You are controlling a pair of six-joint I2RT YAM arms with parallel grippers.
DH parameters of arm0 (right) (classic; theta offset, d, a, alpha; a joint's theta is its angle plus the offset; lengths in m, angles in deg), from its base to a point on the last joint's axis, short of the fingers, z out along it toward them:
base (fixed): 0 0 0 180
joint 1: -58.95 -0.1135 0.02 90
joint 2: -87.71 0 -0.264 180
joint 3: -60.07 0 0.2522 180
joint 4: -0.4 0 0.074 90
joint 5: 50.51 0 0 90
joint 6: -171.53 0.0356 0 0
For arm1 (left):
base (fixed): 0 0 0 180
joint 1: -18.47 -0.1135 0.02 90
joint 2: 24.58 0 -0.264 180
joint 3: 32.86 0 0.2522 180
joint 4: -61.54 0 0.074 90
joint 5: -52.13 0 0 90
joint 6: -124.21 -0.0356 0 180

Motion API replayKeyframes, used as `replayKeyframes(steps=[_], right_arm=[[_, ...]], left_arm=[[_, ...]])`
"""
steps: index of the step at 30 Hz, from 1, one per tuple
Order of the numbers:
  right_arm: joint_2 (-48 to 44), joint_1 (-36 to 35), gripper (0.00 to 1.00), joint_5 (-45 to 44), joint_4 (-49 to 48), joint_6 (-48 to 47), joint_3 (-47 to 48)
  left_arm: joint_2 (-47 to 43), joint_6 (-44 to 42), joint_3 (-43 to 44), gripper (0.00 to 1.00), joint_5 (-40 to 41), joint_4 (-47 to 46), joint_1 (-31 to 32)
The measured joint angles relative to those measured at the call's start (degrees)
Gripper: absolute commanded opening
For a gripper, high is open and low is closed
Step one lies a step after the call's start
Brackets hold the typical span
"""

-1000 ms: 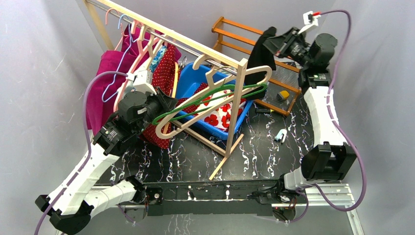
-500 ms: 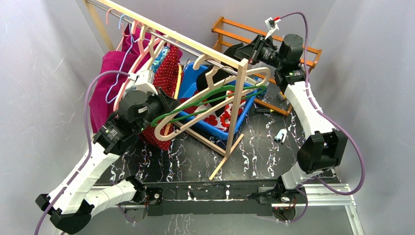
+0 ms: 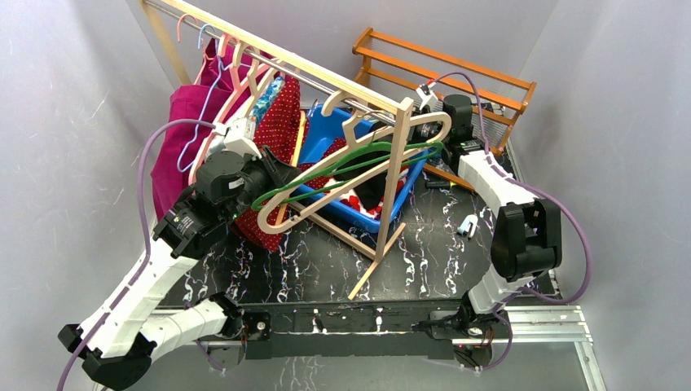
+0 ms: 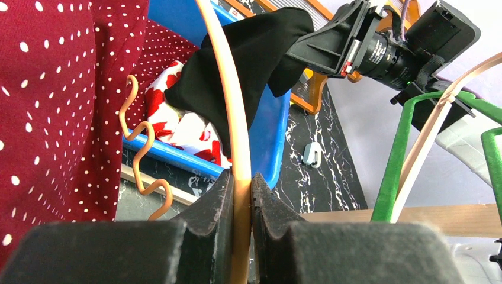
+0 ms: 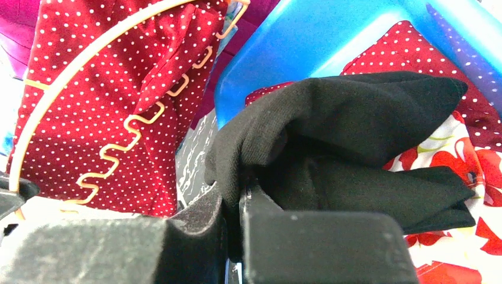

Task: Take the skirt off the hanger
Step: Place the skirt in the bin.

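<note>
My left gripper (image 4: 241, 183) is shut on the thin beige hanger (image 4: 228, 89), which juts forward from the wooden rack; the gripper also shows in the top view (image 3: 277, 175) on that hanger (image 3: 358, 167). My right gripper (image 5: 237, 195) is shut on a fold of the black skirt (image 5: 355, 130). The skirt hangs from my right gripper, bunched over the blue bin (image 5: 308, 53). In the top view the skirt (image 3: 376, 187) lies low in the bin (image 3: 326, 130). In the left wrist view the skirt (image 4: 248, 53) trails from the right gripper (image 4: 331, 44).
A red dotted garment (image 5: 118, 94) and a magenta one (image 3: 179, 122) hang on the wooden rail (image 3: 269, 53). A green hanger (image 3: 350, 159) sits beside the beige one. The bin holds red floral cloth (image 5: 467, 160). An orange shelf (image 3: 444, 69) stands behind. A white clip (image 3: 467, 226) lies on the table.
My right arm has swung down and left from high at the back right, carrying the black skirt into the blue bin. My left gripper has kept still on the hanger.
</note>
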Motion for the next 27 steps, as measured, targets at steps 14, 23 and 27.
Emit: replayKeyframes(steps=[14, 23, 27], right_arm=[[3.76, -0.48, 0.44, 2.34, 9.62, -8.41, 5.11], [8.0, -5.55, 0.56, -1.7, 11.17, -11.15, -0.92], [8.2, -4.26, 0.69, -2.99, 12.98, -12.63, -0.96]], left_arm=[[1.11, 1.64, -0.59, 0.0, -0.55, -2.19, 0.0], [1.07, 4.31, -0.52, 0.0, -1.09, -2.71, 0.0], [0.79, 5.57, -0.33, 0.0, -2.29, -2.64, 0.0]])
